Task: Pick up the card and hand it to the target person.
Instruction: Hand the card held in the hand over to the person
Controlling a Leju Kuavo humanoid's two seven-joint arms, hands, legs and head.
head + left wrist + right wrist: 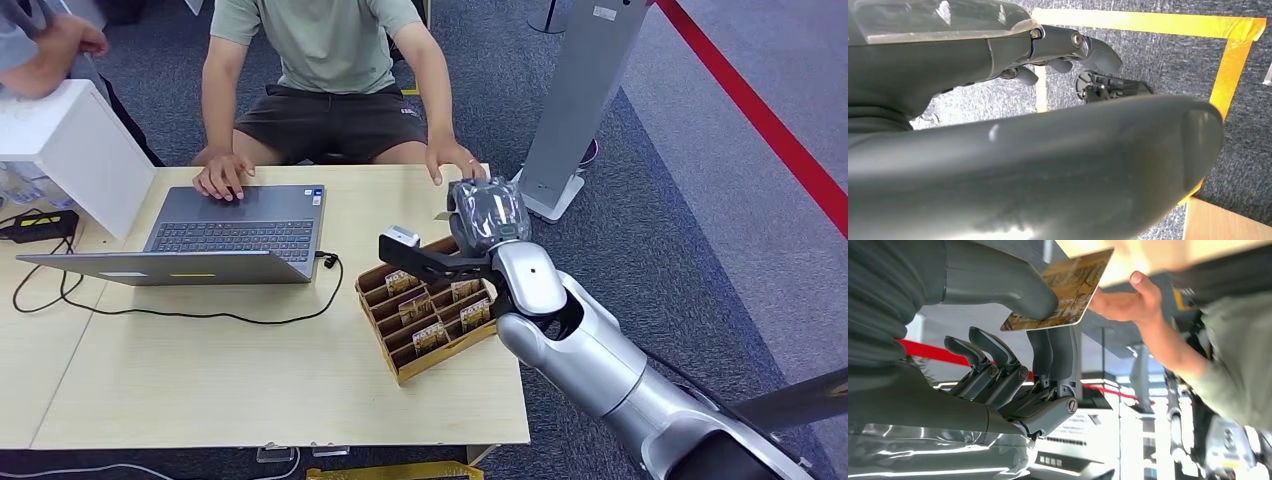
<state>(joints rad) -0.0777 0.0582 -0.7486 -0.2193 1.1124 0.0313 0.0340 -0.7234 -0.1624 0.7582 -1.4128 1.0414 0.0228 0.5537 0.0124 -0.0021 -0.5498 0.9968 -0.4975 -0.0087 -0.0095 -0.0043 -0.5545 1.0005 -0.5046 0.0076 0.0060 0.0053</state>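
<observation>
Pinched between the thick thumb and dark fingers of the right hand, the card is held out over the far right edge of the table, above the card box; the person's hand is raised near it, apart from it; the handover step is judged in hand; release is called for once the card is grasped; the left hand is seen hanging over the floor, nothing in it, how far open cannot be told.

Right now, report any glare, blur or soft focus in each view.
Head view: evenly lit and sharp. Left wrist view: the left hand looms close and soft, with glare along its cover. Right wrist view: the card pinched by the right hand is fairly sharp; the person's hand and background are blurred and overexposed.
</observation>
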